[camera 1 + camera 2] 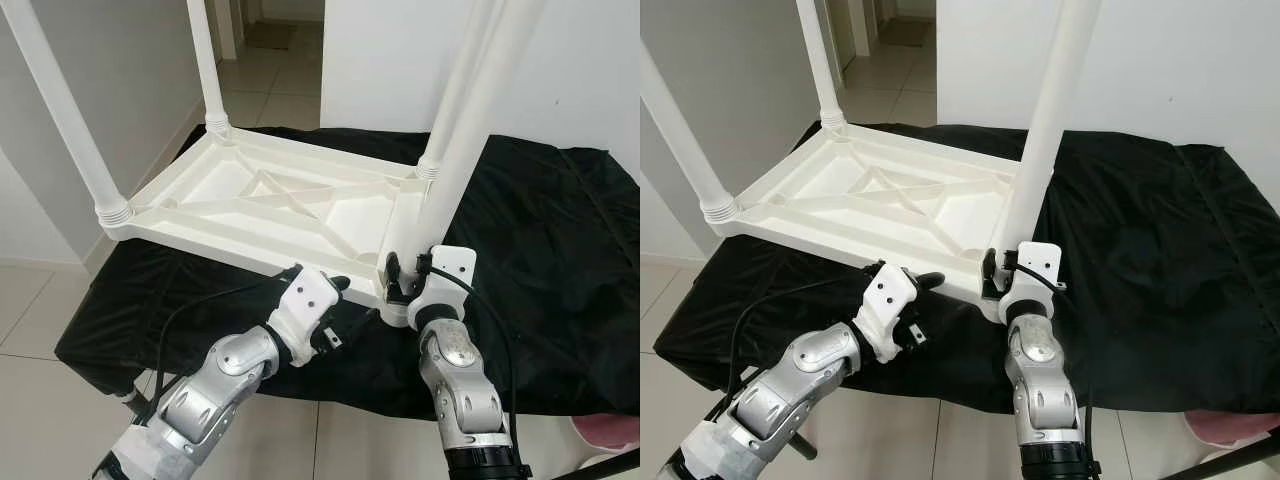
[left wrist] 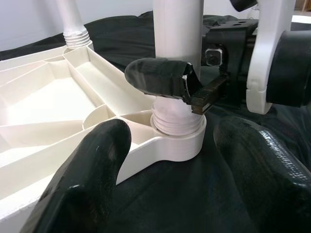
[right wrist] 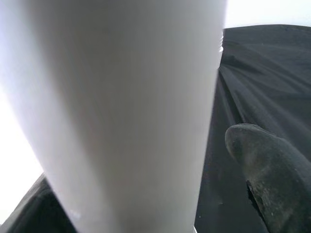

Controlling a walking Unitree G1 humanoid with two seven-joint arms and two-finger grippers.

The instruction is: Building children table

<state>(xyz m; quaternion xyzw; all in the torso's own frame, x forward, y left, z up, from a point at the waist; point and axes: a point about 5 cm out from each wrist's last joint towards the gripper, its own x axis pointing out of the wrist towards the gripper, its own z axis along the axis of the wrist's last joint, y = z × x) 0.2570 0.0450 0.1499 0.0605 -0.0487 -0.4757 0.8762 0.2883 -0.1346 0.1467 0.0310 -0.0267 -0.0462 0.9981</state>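
A white plastic children's table (image 1: 250, 200) lies upside down on a black cloth. Legs stand up from its near-left (image 1: 70, 120), far-left (image 1: 205, 60) and far-right (image 1: 432, 150) corners. A fourth leg (image 1: 470, 120) stands in the near-right corner socket (image 2: 177, 141), its threaded end showing just above the rim. My right gripper (image 1: 405, 282) is open around this leg just above the socket; one of its fingers (image 2: 165, 77) crosses the front of the leg (image 2: 177, 29). Up close, the leg (image 3: 121, 97) stands beside a fingertip (image 3: 272, 165). My left gripper (image 1: 340, 312) is open, low over the cloth, facing that corner.
The black cloth (image 1: 560, 220) covers a low surface whose front edge runs just under my arms. Tiled floor (image 1: 30, 320) lies to the left, and a hallway opens behind. A white wall stands at the back right. Something pink (image 1: 610, 430) sits on the floor at the lower right.
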